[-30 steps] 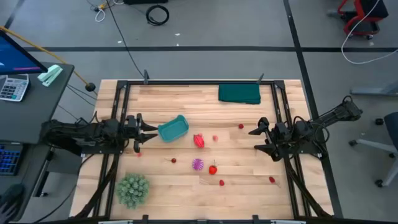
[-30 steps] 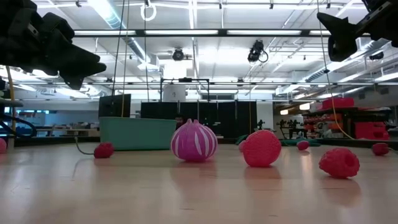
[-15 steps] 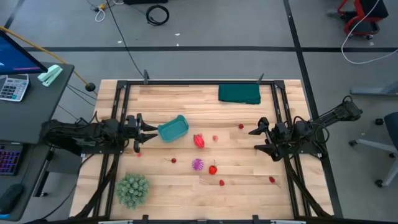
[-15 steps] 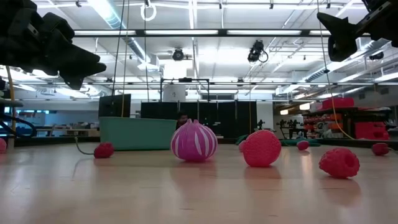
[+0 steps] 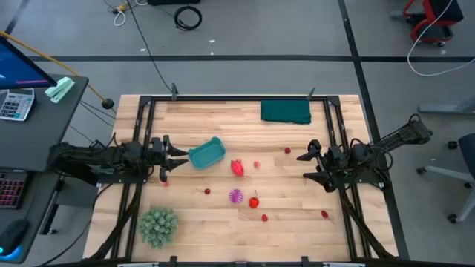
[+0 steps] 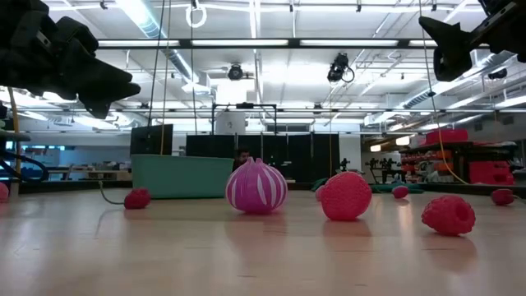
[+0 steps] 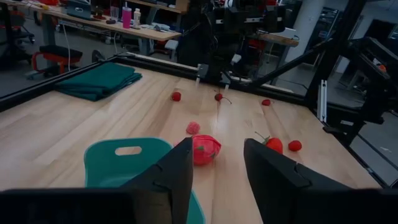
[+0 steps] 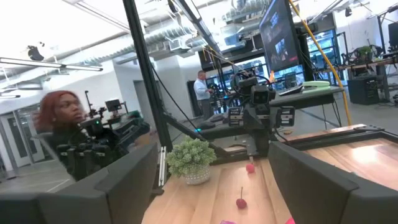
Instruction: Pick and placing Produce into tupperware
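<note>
From my console, the low view puts the nearest produce right in front: a bumpy red berry [image 6: 449,215] closest on the right, a rounder red raspberry [image 6: 345,196] beside it, then the striped magenta-purple piece [image 6: 256,186] in the middle and a tiny red berry [image 6: 137,197] to its left. Behind those stands the teal tupperware [image 6: 179,176], with nothing in it that I can make out. None of the produce is inside it in the overhead view; it all lies scattered on the wooden table [image 5: 223,126].

From above, the tupperware [image 5: 206,153] sits left of centre, just beside my left gripper [image 5: 181,156]. Its fingers are spread and empty, and through the left wrist camera I see them framing the container's near rim [image 7: 127,163] and a red strawberry-like piece [image 7: 205,149] just past it. Farther along lie a small pink ball [image 7: 193,127], a stemmed red piece [image 7: 273,145] and several tiny red balls.

My right gripper [image 5: 308,166] hovers over the table's right side, well apart from the container, fingers spread wide and holding nothing.

The fuzzy green plant [image 5: 158,225] sits at the near left corner, the dark green cloth [image 5: 286,111] at the far edge. Beyond the table, the right wrist camera shows people in the lab, one close and one standing farther back.

I can read no labels, brands or writing on anything; the distant monitor screens are illegible.
</note>
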